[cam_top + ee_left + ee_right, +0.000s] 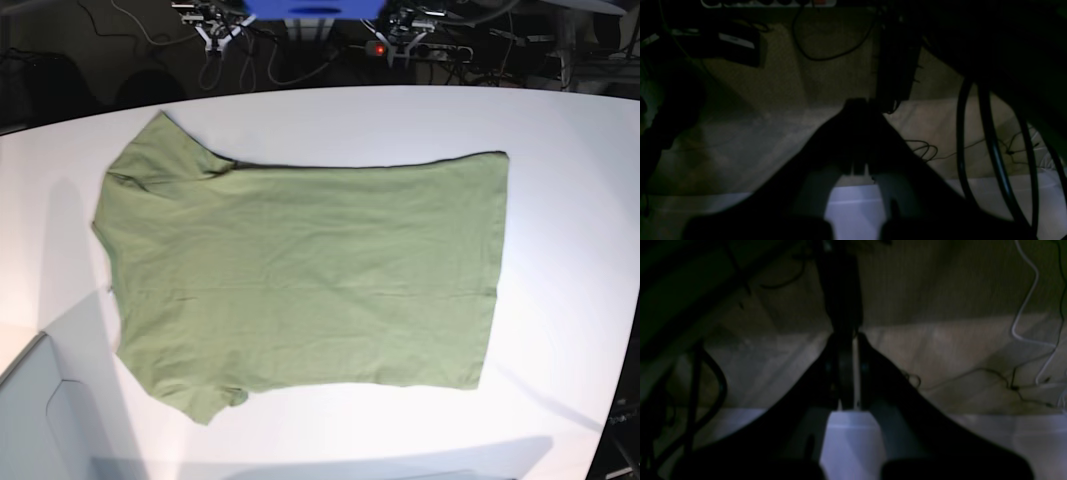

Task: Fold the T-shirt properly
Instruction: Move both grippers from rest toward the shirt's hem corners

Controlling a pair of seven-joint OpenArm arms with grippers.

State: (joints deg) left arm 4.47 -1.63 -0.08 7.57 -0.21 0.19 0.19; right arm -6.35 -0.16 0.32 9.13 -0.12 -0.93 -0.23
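The olive-green T-shirt (310,270) is lying flat on the white table (570,250), in front of both hands and well apart from them. Its sleeves and neckline are pointing toward the right hand's side (849,336), its straight hem toward the left hand's (857,101). The soft, thin fabric is showing shallow creases, with bunching at the sleeves. Both hands are shut, dark and tapering. Near the left one, a black box (740,50) is bearing a pale label, unreadable here.
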